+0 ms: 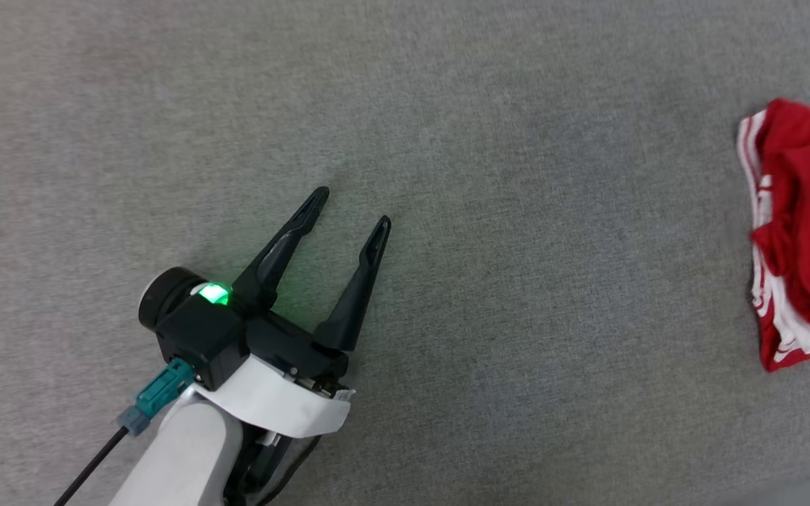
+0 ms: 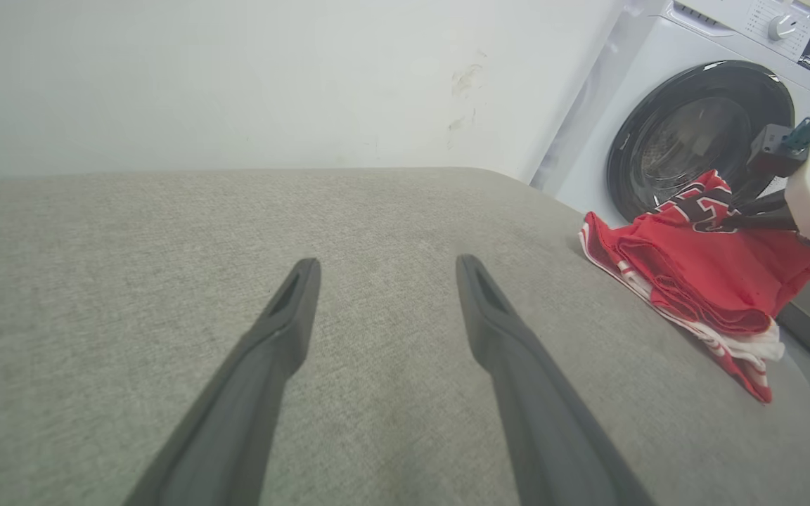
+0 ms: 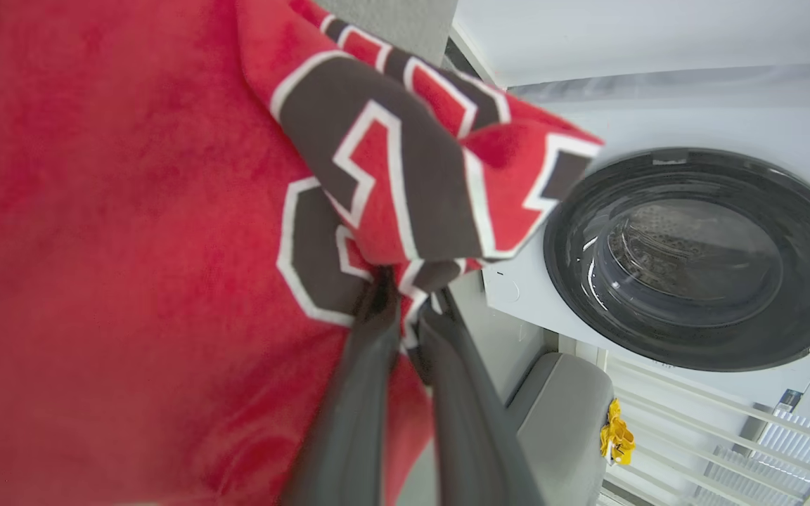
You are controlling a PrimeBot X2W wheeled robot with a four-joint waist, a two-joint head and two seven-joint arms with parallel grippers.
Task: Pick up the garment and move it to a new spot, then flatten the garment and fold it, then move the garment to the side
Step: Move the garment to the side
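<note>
The garment (image 1: 802, 232) is a crumpled red jersey with white striped trim, lying at the right edge of the grey surface; the head view cuts it off. In the left wrist view the garment (image 2: 700, 281) sits at the far right, with my right gripper (image 2: 735, 223) pinching its lettered part. Up close, the right gripper (image 3: 405, 302) is shut on a fold of the garment (image 3: 117, 232) with black, white-outlined letters. My left gripper (image 1: 351, 209) hovers open over bare fabric at the lower left, far from the garment, nothing between its fingers (image 2: 285, 316).
A grey cloth-covered surface (image 1: 489, 140) spreads under everything. A white washing machine (image 2: 700, 133) with a dark round door stands beyond the right end. A pale wall (image 2: 236, 77) rises behind. A small yellow item (image 3: 616, 436) hangs by a grey cushion edge below the machine.
</note>
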